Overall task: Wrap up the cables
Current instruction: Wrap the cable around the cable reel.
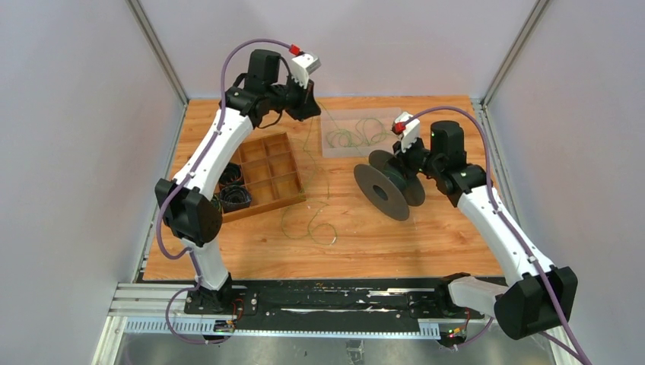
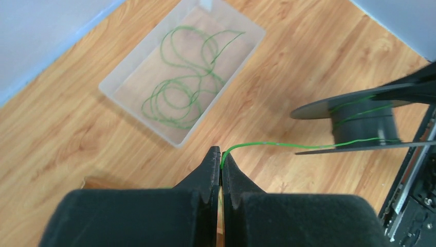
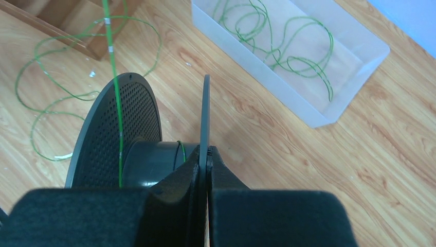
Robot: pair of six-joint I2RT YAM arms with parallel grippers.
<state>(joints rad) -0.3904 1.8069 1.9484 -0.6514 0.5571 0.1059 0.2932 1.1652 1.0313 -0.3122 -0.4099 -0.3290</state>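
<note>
Left claw (image 2: 221, 157) pinches green cable (image 2: 288, 145), which runs from its tips rightward to the spool (image 2: 362, 128). Right claw (image 3: 206, 154) clamped on spool flange. More loops in clear tray (image 2: 154, 128) ahead of the left claw.

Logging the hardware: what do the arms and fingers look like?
Left arm and right arm: white link shells, black joints, a purple cord along each, white wrist camera with red plug. Fingers are matte black, tapering wedges.

Table (image 1: 426, 243): light brown wood-grain top, evenly lit, soft shadows only. Walls (image 1: 68, 152): plain pale grey panels on three sides. Posts (image 1: 158, 52): bare aluminium, one at each far corner. Rail (image 1: 144, 298): aluminium, along the near edge.
</note>
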